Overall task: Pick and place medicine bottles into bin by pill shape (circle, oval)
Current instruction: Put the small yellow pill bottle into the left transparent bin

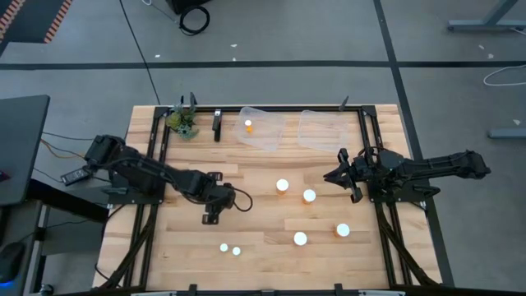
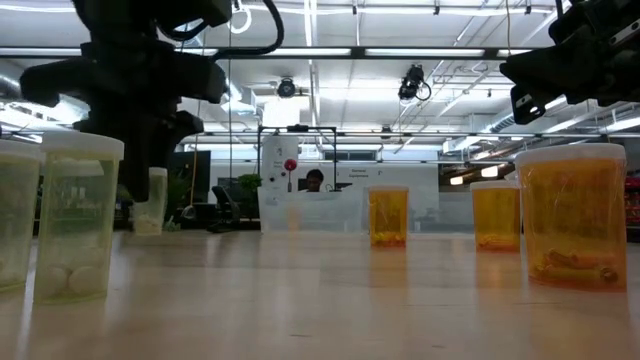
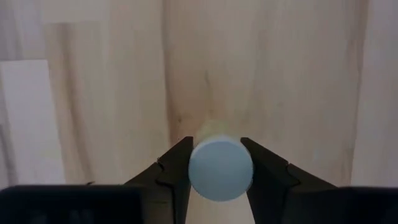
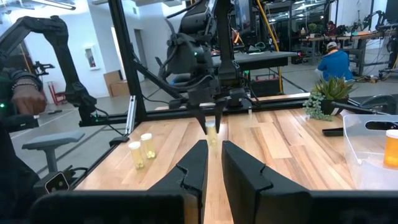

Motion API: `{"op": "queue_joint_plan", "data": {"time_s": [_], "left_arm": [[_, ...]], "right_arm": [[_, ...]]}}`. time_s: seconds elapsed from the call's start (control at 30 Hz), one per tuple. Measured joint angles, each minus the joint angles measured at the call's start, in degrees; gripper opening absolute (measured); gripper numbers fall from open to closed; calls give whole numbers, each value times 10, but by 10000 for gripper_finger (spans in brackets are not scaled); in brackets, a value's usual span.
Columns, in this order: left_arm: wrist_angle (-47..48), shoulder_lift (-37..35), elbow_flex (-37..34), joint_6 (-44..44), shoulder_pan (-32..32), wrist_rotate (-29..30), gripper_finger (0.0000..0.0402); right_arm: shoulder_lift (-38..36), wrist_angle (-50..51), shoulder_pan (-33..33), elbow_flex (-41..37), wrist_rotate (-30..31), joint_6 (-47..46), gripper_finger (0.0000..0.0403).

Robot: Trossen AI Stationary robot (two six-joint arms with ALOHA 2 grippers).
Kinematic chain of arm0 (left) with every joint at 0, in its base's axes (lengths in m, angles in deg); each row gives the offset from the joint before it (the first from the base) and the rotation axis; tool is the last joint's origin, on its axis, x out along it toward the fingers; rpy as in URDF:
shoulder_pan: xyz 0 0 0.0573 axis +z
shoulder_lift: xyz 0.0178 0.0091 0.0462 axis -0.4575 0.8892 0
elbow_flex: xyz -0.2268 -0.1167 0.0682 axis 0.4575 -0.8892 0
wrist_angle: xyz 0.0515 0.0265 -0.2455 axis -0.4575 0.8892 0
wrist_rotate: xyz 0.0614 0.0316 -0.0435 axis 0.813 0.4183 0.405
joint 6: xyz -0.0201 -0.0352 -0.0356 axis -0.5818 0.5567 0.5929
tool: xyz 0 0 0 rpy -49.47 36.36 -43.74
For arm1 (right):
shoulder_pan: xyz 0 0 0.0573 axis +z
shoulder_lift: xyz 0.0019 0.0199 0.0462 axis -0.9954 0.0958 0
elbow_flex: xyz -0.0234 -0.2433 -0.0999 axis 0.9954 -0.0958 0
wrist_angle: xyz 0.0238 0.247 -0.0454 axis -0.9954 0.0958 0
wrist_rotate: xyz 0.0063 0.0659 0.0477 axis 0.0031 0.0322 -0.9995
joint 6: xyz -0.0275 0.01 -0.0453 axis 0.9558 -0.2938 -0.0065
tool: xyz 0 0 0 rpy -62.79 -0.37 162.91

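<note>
My left gripper point(image 1: 211, 217) is shut on a small pale-yellow bottle with a white cap point(image 3: 221, 169), left of the table's middle. It also shows in the low view point(image 2: 151, 200) and the right wrist view point(image 4: 211, 133). My right gripper point(image 1: 330, 175) hangs above the table's right half, empty, its fingers a narrow gap apart point(image 4: 214, 158). Several amber bottles point(image 1: 282, 185) point(image 1: 309, 196) point(image 1: 343, 230) point(image 1: 300, 238) stand upright on their bases. Two small bottles point(image 1: 223, 246) point(image 1: 236, 251) stand near the front edge. One amber bottle point(image 1: 248, 126) stands in the left clear bin point(image 1: 267, 136). My left gripper pinches the small bottle between its two fingers point(image 3: 177, 165), at or just under the white cap's rim point(image 3: 194, 163). The fingers come from above, pointing down. The bottle hangs upright below them point(image 2: 151, 215), a little clear of the table.
A second clear bin point(image 1: 325, 130) sits at the back right. A small green plant point(image 1: 182, 123) and a dark object point(image 1: 217, 123) stand at the back left. A person sits in the room far behind the table point(image 4: 336, 59).
</note>
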Motion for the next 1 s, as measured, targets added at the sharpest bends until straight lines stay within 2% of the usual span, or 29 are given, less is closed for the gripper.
{"op": "queue_joint_plan", "data": {"time_s": [0.63, 1.0], "left_arm": [[5, 0, 67, -103, 106, -2, 128], [-16, 1, 137, -194, 201, -2, 132]], "right_arm": [[0, 0, 0, 0, 0, 0, 54], [0, 0, 0, 0, 0, 0, 54]]}}
